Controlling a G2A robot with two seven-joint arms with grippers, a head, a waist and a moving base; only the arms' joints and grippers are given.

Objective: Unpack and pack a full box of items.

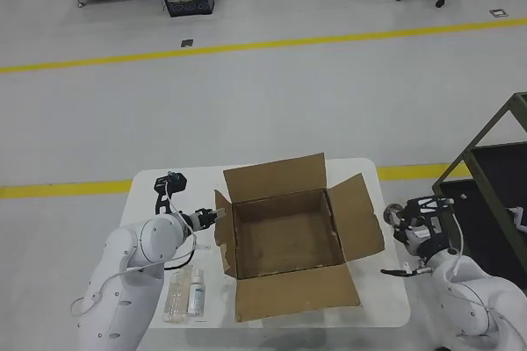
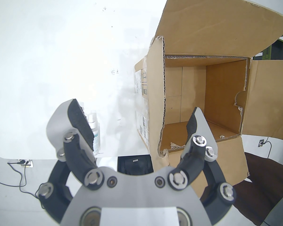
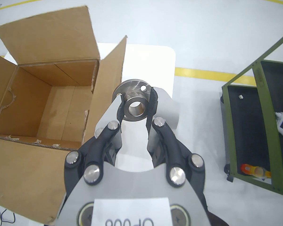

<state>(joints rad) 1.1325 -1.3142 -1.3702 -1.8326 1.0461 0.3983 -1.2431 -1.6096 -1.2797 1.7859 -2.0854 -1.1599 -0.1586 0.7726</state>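
- One cardboard box [image 1: 294, 294] stands at the middle of the top view, on the white table [image 1: 378, 294]. All four of its flaps are folded outward. The inside shows bare cardboard with a few torn scraps along the top rim of one wall.
- One metal flanged bushing [image 3: 135, 102], with a round bore and small holes in its flange, is outside the box. It is up off the table at the right of the top view, just past the box's right flap.
- The right gripper [image 3: 136, 105] has that bushing pinched between its two dark pads, which are closed narrowly on the hub.
- The left gripper [image 2: 136, 109] is spread wide with nothing between its fingers. In the top view it sits at centre left, just beside the box's left flap.
- Two small bottles [image 1: 174, 296] [image 1: 196, 294] lie side by side on the table at the lower left of the top view. They are near the box's left wall but apart from it.
- One green-framed cart [image 3: 225, 130] stands on the floor at the right edge of the top view, well apart from the table. On its dark shelf lie one white object and one orange-and-yellow object, which I cannot identify.
- Two yellow lines cross the grey floor, one near the top of the top view and one level with the table's far edge.
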